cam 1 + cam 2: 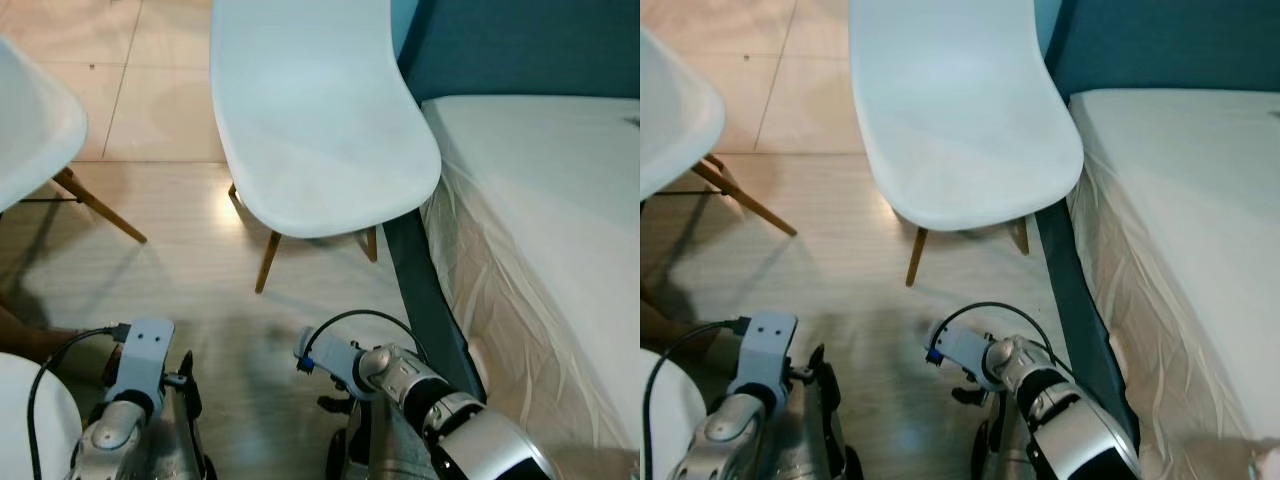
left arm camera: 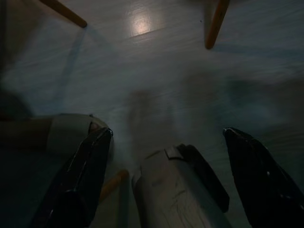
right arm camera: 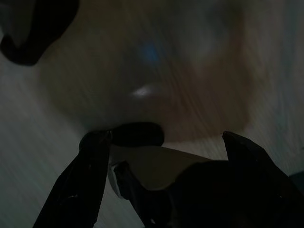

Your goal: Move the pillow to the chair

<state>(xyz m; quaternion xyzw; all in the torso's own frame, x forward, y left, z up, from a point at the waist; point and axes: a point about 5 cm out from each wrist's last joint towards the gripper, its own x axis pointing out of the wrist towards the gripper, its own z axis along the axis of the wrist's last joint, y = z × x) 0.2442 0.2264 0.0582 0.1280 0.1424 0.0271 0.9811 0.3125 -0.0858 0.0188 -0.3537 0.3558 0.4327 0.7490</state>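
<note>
While both arms hang low at frame bottom, left gripper (image 2: 166,180) and right gripper (image 3: 164,183) gape, holding nothing; chair (image 1: 315,120) sits upper centre, bed (image 1: 540,220) right.

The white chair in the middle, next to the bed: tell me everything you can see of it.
The white chair has a smooth, one-piece moulded shell that looks like matt plastic, gently curved, with a rounded front edge. Its seat is bare; no pillow lies on it. Slim, splayed wooden legs show beneath it, standing on the pale wood-look floor. It stands upright, its right side close against the corner of the bed, whose dark blue frame runs alongside. Whether the two touch cannot be told. Both arms hang low in front of it.
</note>
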